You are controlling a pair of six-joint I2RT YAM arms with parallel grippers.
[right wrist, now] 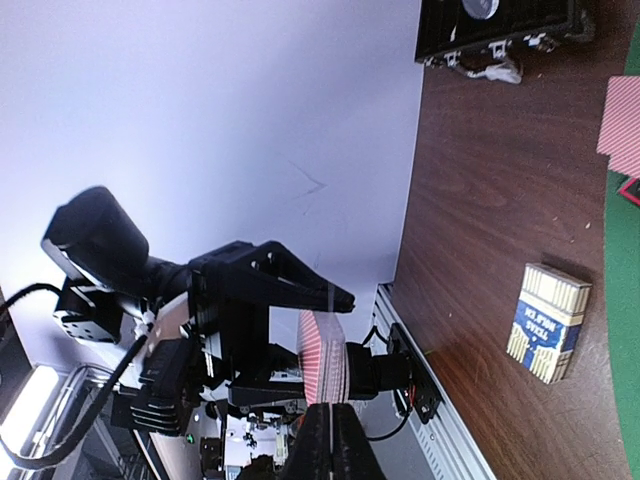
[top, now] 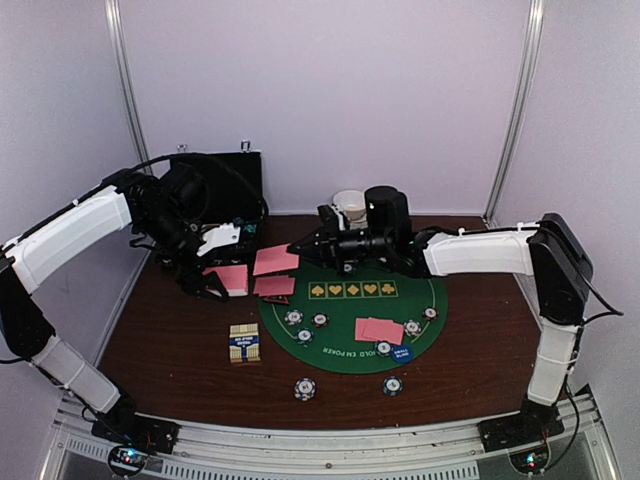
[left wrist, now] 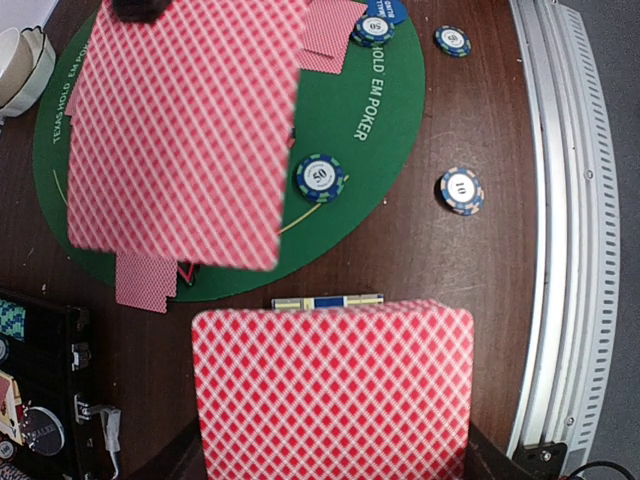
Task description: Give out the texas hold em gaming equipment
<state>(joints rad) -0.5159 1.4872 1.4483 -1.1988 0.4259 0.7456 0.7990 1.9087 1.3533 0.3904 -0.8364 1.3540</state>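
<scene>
Tools clamp cards: left tool [top: 218,282] the deck [left wrist: 330,390], right tool [right wrist: 328,440] one card [left wrist: 185,130].

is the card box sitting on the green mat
No, the card box lies on the brown table, just left of the green mat.

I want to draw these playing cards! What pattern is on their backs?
The playing cards have a red-and-white diamond lattice, clearest in the left wrist view.
</scene>
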